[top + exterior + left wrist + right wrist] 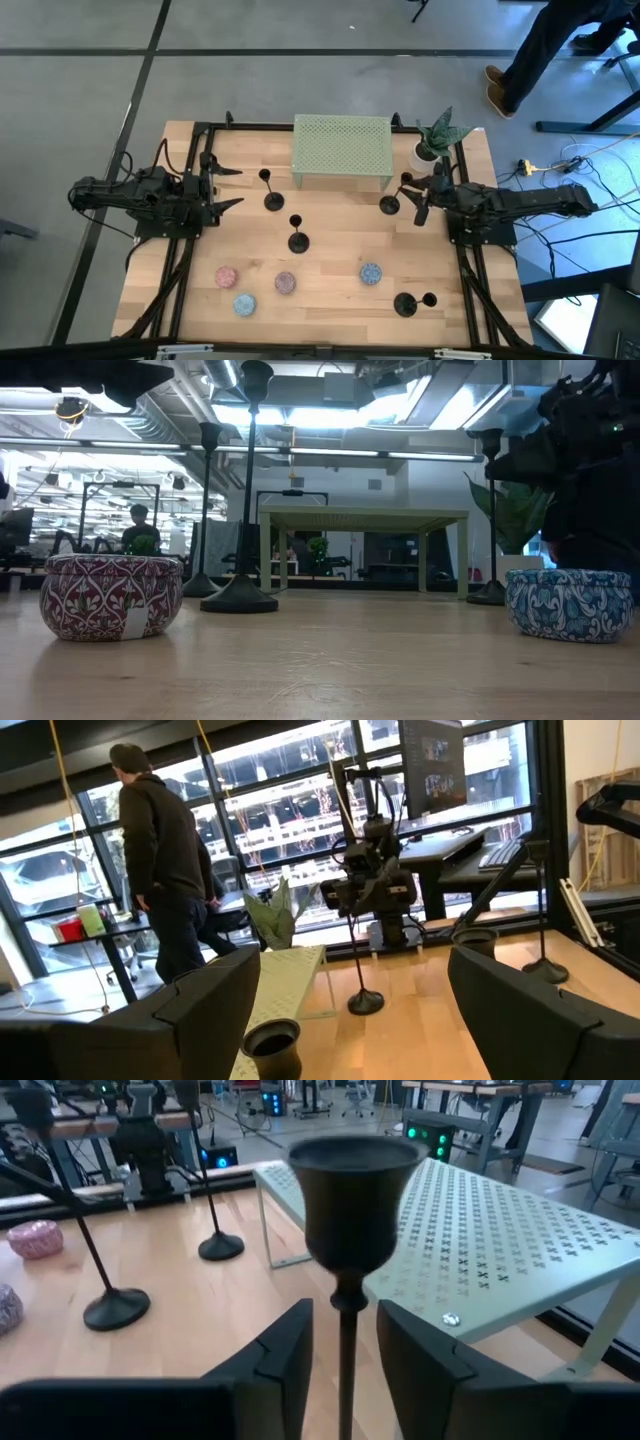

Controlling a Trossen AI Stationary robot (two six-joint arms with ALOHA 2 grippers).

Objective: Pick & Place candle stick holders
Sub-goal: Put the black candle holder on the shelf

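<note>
My right pincer (416, 196) is over the right side of the bench (330, 295), just in front of the green mesh shelf (342, 148). Its fingers (283, 1348) are a narrow gap apart with the thin stem of one candle holder (390, 203) running up between them, cup poking above. I honestly can't tell if the pads are touching the stem or just sitting beside it.

The other three holders: one (272, 198) stands near the shelf's left front corner, another (298, 239) stands mid-bench a bit closer to the front, and the last (406, 303) is down at the front right, near the blue speckled tin (371, 272).

My left pincer (222, 188) is parked at the left edge of the bench, fingers (520, 1010) spread wide with nothing in them.

A person (165, 870) stands in the room beyond.
</note>
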